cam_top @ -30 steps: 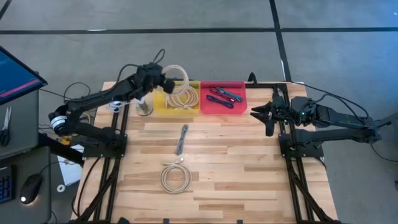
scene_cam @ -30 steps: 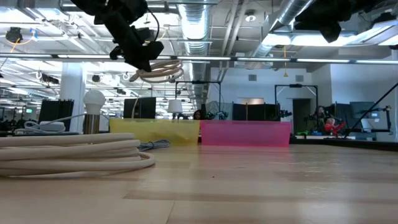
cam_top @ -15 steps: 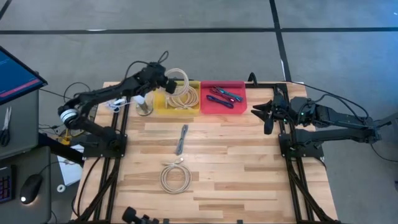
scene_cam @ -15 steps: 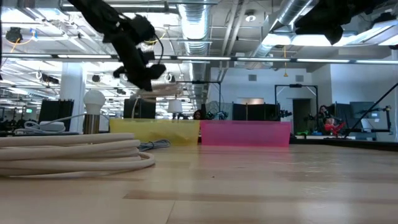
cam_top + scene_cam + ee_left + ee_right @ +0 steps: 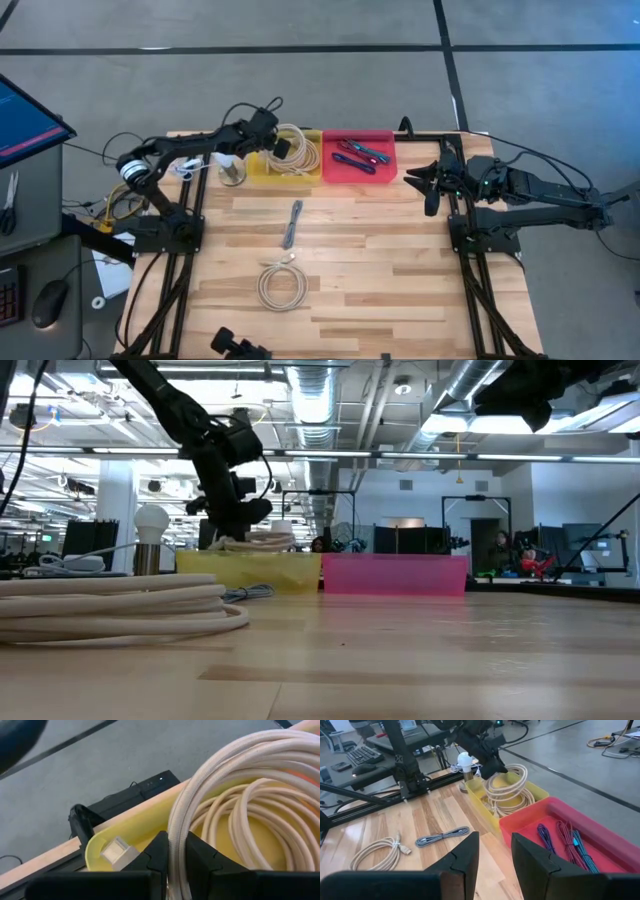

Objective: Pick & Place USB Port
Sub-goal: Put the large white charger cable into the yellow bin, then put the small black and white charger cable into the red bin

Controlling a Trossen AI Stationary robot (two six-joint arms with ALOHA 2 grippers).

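While the left tool (image 5: 277, 146) pinched a cream cable coil (image 5: 297, 147) over the yellow bin (image 5: 256, 168) near the top middle, loops could snag the bin wall and spill out. A lamp bulb (image 5: 231, 163) stood just left. The right tool (image 5: 428, 182) waited half open at the tabletop's (image 5: 400, 280) right edge.

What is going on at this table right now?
The left gripper is shut on a coiled cream cable and holds it low over the yellow plastic bin. The right gripper waits, open, beside the pink bin. Another cream coil and a grey cable lie on the wooden table.
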